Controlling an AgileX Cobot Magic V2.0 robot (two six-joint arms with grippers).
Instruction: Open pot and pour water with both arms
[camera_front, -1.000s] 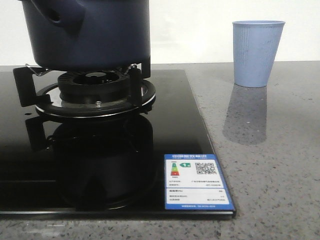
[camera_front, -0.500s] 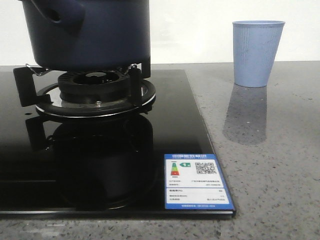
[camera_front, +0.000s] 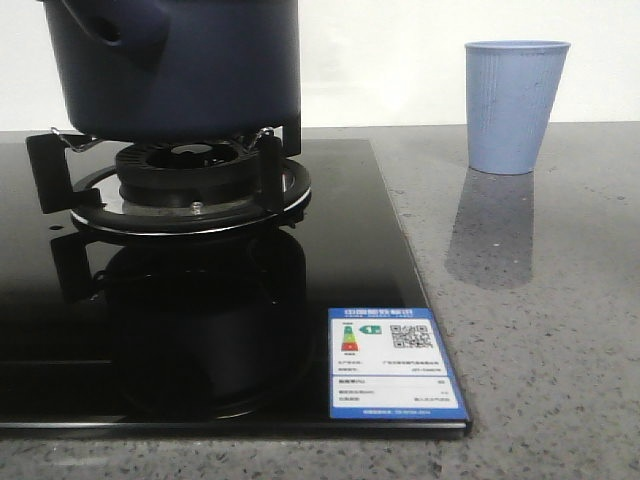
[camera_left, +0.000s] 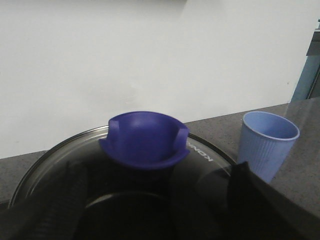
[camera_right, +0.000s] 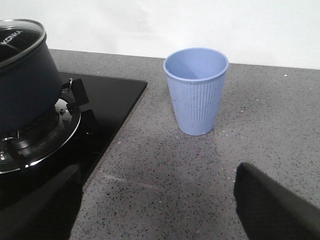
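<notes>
**A:** Left tool (camera_left: 157, 172) first: released or clenched?

**B:** Released. Spread wide, with a dark, blurred finger (camera_left: 50, 200) on either side and nothing pinched between.

**A:** And under it?

**B:** Hangs over the pot (camera_front: 180, 70), directly above the glass lid (camera_left: 210, 162). Blue knob (camera_left: 144, 137) just ahead of the gap, apart from both fingers.

**A:** Pot's place?

**B:** Seated upright on the burner (camera_front: 190, 185) of the black hob (camera_front: 200, 330), lid on. Navy, matte, with the stubby handle at the upper left in the front view.

**A:** Right tool (camera_right: 159, 172)?

**B:** Also released. Fingers far apart, gripping nothing, held above the bare grey table (camera_front: 540, 330).

**A:** Anything ahead of it?

**B:** Pale blue ribbed cup (camera_right: 196, 90), upright and mouth open, straight ahead of the gap and well clear of both fingers. Pot and hob off beyond its left finger, well apart from the cup.

**A:** Same cup for the left tool?

**B:** Yes, out past its right finger, beside the lid's rim. Cannot tell from there whether touching; in the front view, plainly apart from the pot.

**A:** Anything else?

**B:** Blue-and-white label (camera_front: 395, 362) stuck on a corner of the hob's glass. Neither tool visible in the front view.
</notes>
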